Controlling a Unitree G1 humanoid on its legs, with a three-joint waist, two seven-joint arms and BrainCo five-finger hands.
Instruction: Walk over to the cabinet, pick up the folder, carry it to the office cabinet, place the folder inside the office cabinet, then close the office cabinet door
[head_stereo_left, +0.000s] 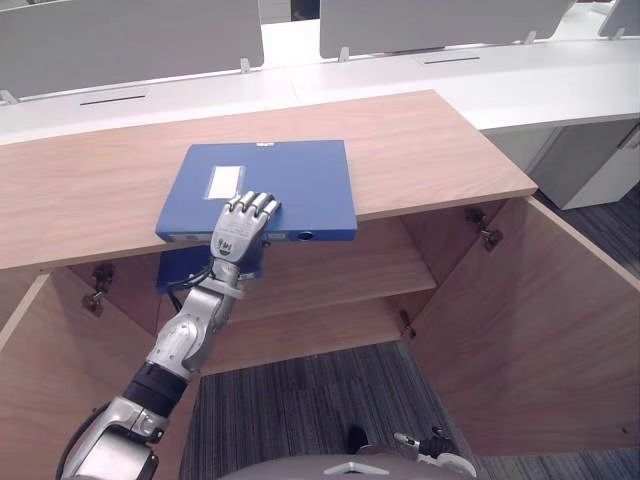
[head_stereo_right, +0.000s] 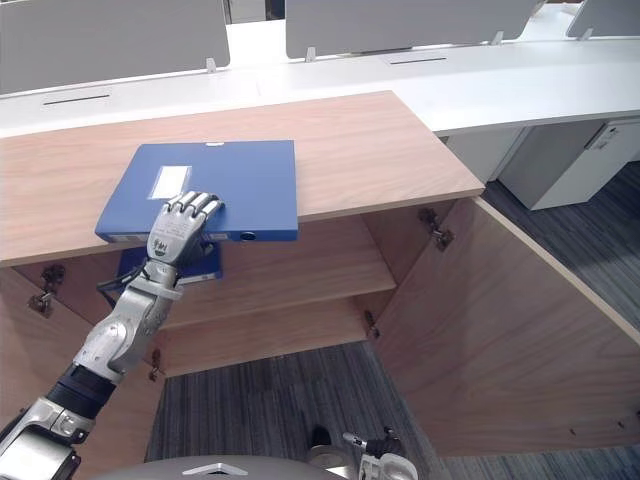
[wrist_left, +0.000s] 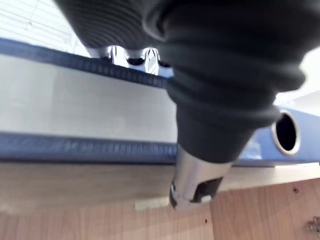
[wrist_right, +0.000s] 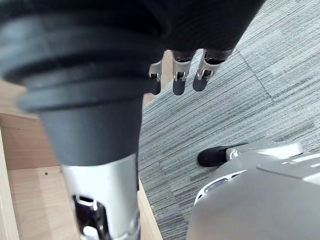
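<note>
A blue folder (head_stereo_left: 290, 180) with a white label lies flat on the wooden cabinet top (head_stereo_left: 420, 150), its spine hanging slightly over the front edge. My left hand (head_stereo_left: 240, 230) reaches up from below and grips that spine. Its fingers (wrist_left: 132, 55) curl over the folder's top face, and its thumb (wrist_left: 192, 185) sits below the spine against the cabinet's edge. My right hand (wrist_right: 182, 75) hangs low over the carpet with relaxed fingers and holds nothing.
Both cabinet doors stand open, the right door (head_stereo_left: 530, 320) swung far out and the left door (head_stereo_left: 40, 380) beside my arm. A second blue item (head_stereo_left: 185, 272) lies on the inner shelf (head_stereo_left: 340, 270). White desks (head_stereo_left: 500, 80) with grey partitions stand behind.
</note>
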